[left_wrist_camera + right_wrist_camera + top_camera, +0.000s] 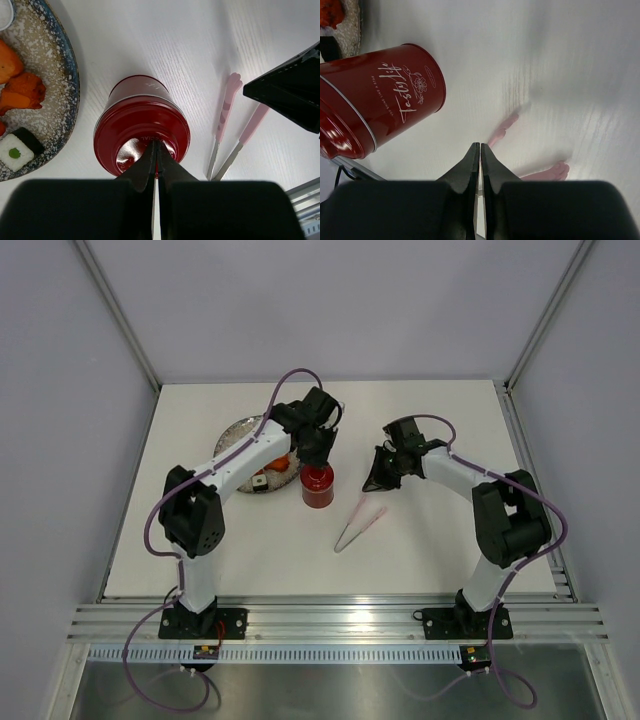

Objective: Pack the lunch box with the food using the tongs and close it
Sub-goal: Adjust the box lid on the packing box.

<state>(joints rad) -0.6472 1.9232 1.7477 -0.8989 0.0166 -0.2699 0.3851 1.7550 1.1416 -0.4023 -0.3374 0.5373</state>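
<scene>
The red lunch box (317,490) stands upright on the table with its red lid (131,145) on top. My left gripper (156,144) is shut directly above it, its tips at the middle of the lid, and nothing shows between the fingers. The pale pink tongs (358,523) lie flat on the table just right of the lunch box (375,100). My right gripper (480,145) is shut, hovering over the pink ends of the tongs (502,131), holding nothing that I can see. The food (22,87), orange pieces and a white-and-black piece, lies on the speckled plate (62,75).
The speckled grey plate (237,430) sits behind and left of the lunch box, under the left arm. The right gripper's black body (292,92) hangs over the tongs' right arm. Grey walls enclose the white table on three sides.
</scene>
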